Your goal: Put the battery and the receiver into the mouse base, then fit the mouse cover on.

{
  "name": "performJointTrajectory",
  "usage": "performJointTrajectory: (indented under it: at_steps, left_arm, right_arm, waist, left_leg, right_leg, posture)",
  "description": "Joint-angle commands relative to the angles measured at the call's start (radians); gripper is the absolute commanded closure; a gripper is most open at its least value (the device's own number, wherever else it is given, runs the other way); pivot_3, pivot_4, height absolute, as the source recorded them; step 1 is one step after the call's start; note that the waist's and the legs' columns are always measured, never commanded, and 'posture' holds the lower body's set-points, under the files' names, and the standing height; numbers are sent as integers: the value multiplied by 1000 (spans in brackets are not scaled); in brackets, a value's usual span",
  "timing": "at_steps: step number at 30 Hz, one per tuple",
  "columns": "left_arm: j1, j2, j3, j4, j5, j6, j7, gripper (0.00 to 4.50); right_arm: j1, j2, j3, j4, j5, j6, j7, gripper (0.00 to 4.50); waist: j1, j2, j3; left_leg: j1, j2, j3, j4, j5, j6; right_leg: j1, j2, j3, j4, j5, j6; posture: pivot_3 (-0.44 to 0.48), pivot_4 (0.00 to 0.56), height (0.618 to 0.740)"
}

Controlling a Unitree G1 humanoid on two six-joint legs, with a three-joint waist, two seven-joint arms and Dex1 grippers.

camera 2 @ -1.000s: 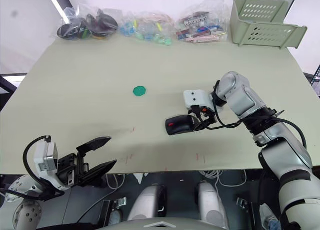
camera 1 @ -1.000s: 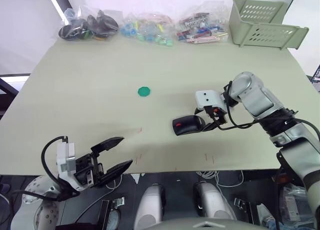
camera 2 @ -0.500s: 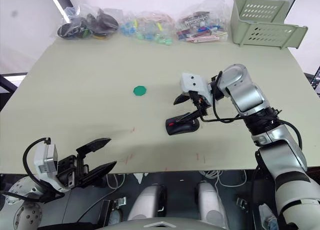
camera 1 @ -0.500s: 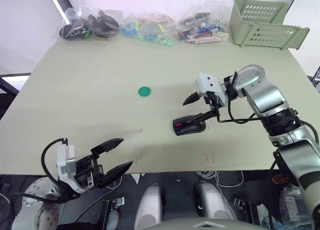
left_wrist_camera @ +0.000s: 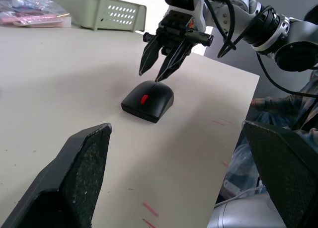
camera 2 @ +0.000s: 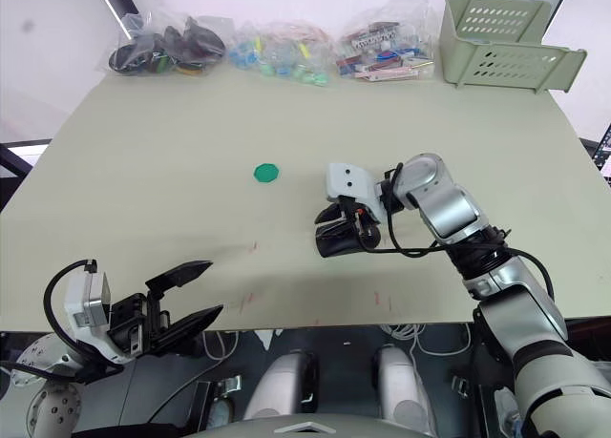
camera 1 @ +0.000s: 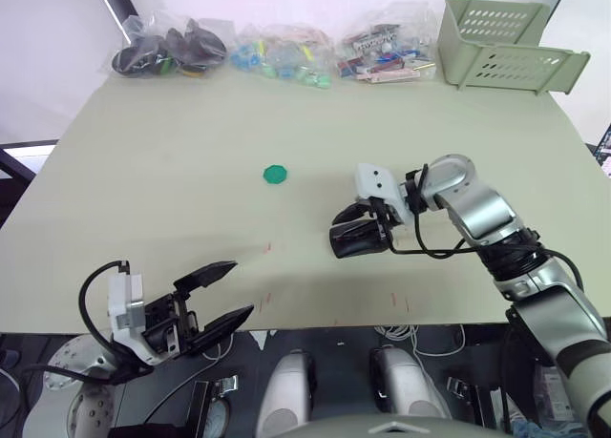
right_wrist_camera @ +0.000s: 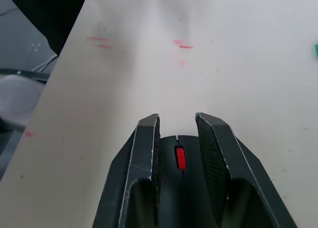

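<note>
Since half a second ago, the right gripper (camera 1: 355,224) has been rising a little and moving over the mouse while closing from a wide gap to a narrow one, while the left gripper (camera 1: 221,292) has been staying where it was. Going from left to right, the left gripper is hovering off the near edge of the table (camera 1: 162,180), its two black fingers spread wide apart and holding nothing. On the table top beyond it, a small green disc (camera 1: 276,175) is lying by itself, well apart from everything else. Further right, the mouse (left_wrist_camera: 148,100) is sitting flat on the table with its glossy black cover on and its red scroll wheel (right_wrist_camera: 181,157) showing. The right gripper is reaching over the mouse with its fingers (right_wrist_camera: 144,158) only narrowly parted, one on each side of the red wheel, lying along the top of the shell; whether they are actually touching it cannot be told. Along the far edge, several clear bags of small parts (camera 1: 286,52) are lying in a row, and a pale green basket (camera 1: 506,47) is standing at the far right corner.
</note>
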Motion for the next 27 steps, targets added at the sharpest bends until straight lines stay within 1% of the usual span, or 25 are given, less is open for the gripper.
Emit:
performJointTrajectory:
  at_steps: [1,6,8,10,12,14,16,19,21,25,27]
  left_arm:
    - [11,13,23,-12,-8,-6,-9,0]
    - [8,12,18,-12,-5,-8,-7,0]
    - [4,12,16,-8,-3,-9,-7,0]
    - [2,10,12,-7,0,-11,-7,0]
    - [0,8,10,-6,3,-13,-6,0]
    - [0,7,10,-7,4,-14,-5,0]
    - [1,5,11,-10,3,-15,-3,0]
    - [1,1,12,-12,4,-17,1,0]
    - [-1,-1,12,-10,5,-17,1,0]
    - [-15,-3,9,2,8,-16,2,0]
    - [-24,-6,3,9,10,-15,2,0]
  right_arm:
    - [-11,13,24,22,-22,-4,-17,3295]
    - [-23,36,61,77,-61,7,-40,3295]
    - [-23,28,91,96,-89,1,-33,3295]
    - [-4,-13,163,140,-179,-44,-37,3295]
    - [6,-24,160,140,-180,-41,-36,3295]
    - [17,-23,107,94,-119,-44,-17,3295]
    - [33,-15,-1,13,-15,-6,-16,3295]
    - [84,-14,-172,-87,126,42,-61,3295]
    - [162,-12,-281,-146,207,59,-110,3295]
    - [309,-27,-372,-223,267,98,-193,3295]
    - [413,-14,-396,-265,269,46,-237,3295]
  waist:
    - [0,0,0]
    - [0,0,0]
    - [0,0,0]
    - [1,0,0]
    - [4,0,-2]
    - [9,-3,-4]
    - [10,-3,-4]
    - [12,-3,-3]
    - [12,-3,-4]
    - [7,-3,-4]
    - [7,-3,-4]
  left_leg:
    - [0,0,0,0,0,0]
    - [0,0,0,0,0,0]
    - [0,0,0,0,0,0]
    - [0,0,0,0,0,0]
    - [1,0,0,0,0,0]
    - [2,0,0,0,0,0]
    - [2,-1,0,1,0,0]
    - [0,-1,0,1,0,0]
    - [-1,-2,0,1,0,0]
    - [0,-2,0,-2,0,0]
    - [0,-1,0,-2,0,0]
  right_leg:
    - [0,0,0,0,0,0]
    - [0,0,0,0,0,0]
    - [0,0,0,0,0,0]
    - [0,0,0,0,0,0]
    - [1,-1,0,0,0,0]
    - [1,-1,0,0,0,0]
    - [1,-2,-1,-1,0,0]
    - [2,-4,0,-1,0,0]
    - [1,-4,0,-1,0,0]
    - [1,-4,-1,-2,0,1]
    - [1,-2,-1,-2,0,1]
  posture:
    - [0,150,740]
    - [0,150,740]
    - [0,150,740]
    - [0,150,740]
    - [0,150,740]
    - [0,150,740]
    - [0,150,740]
    - [0,150,740]
    - [0,150,740]
    - [0,150,740]
    - [0,150,740]
